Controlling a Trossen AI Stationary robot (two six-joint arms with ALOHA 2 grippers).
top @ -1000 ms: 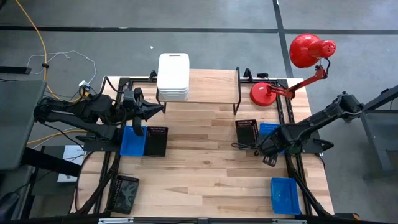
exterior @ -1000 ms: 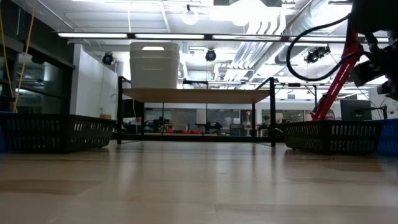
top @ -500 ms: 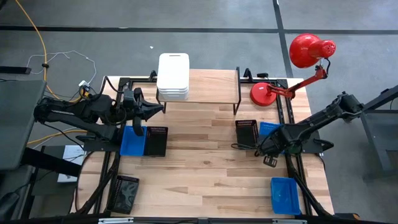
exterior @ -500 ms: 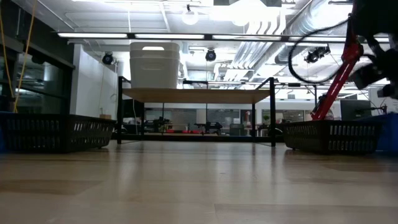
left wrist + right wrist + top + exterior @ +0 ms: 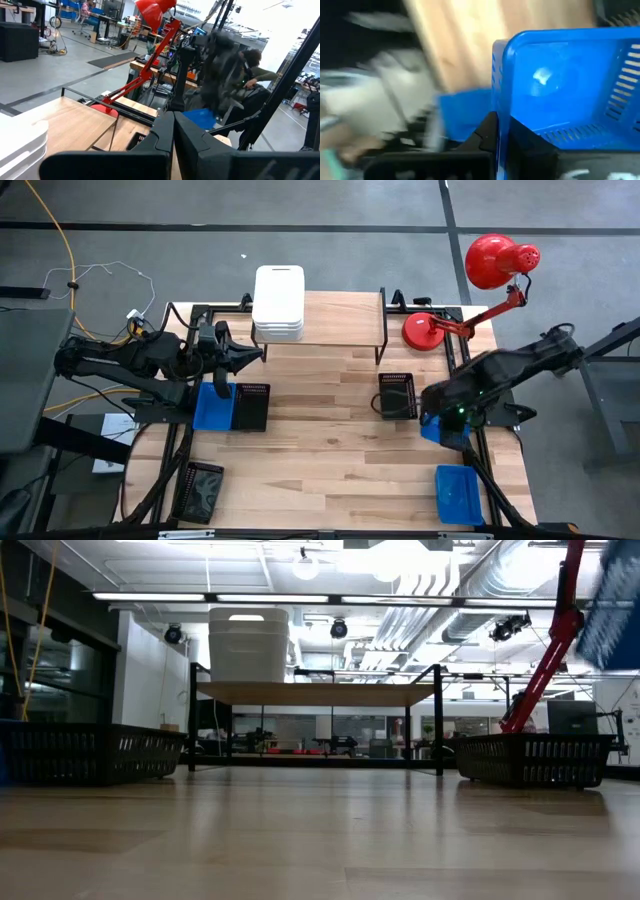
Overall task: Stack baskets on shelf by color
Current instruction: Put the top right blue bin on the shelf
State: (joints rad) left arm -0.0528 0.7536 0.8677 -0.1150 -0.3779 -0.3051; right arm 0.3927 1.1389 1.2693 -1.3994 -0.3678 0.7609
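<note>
R gripper (image 5: 502,150) clamped on rim of a blue basket (image 5: 570,90), lifted off the table at right edge, just beside the black basket (image 5: 397,395). L gripper (image 5: 173,135) shut, empty, parked by shelf (image 5: 340,320) left end. White stack (image 5: 278,302) on shelf's left. Other blue (image 5: 457,492) front right.

Place: robotics lab or workshop
Signs: bare ceiling pipes (image 5: 440,625), strip lights (image 5: 250,597), workbenches (image 5: 107,22), grey concrete floor (image 5: 350,205) at 12 o'clock
</note>
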